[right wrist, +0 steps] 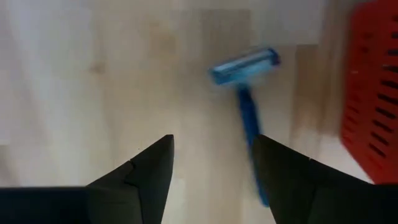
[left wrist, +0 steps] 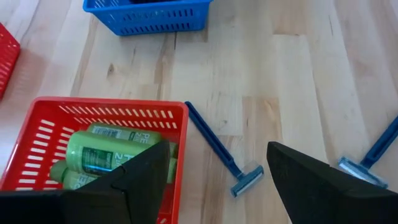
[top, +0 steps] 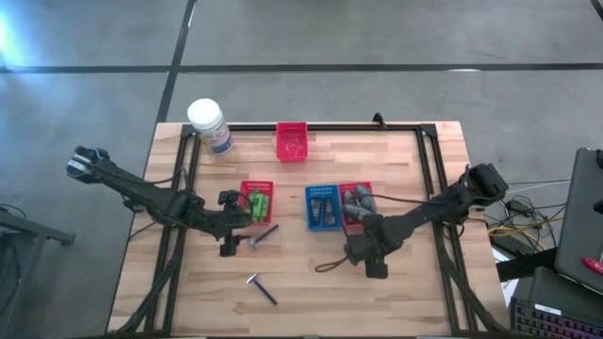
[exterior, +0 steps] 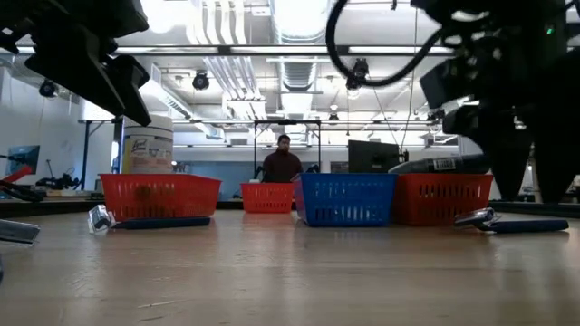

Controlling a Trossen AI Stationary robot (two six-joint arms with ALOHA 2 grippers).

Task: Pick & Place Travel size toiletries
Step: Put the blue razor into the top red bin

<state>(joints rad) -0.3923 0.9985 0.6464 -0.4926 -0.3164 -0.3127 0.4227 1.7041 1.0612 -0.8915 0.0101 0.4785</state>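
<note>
- Razor lies on the wood at centre-left of the high view, beside the red basket of green bottles; left gripper hovers over it, fingers spread, empty.
- Risk: one finger catching the basket rim.
- Right gripper, centre-right, gapes over another razor; the thin handle could skid.
- Butcher-block table; workshop behind, a person far off.

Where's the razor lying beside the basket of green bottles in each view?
High view: razor left of centre, just below the red basket.
Low view: left, in front of that basket.
Left wrist view: centre, off the basket's corner.
Right wrist view: not in it; another razor shows there.
Shared landmark: the red basket holding green bottles.
</note>
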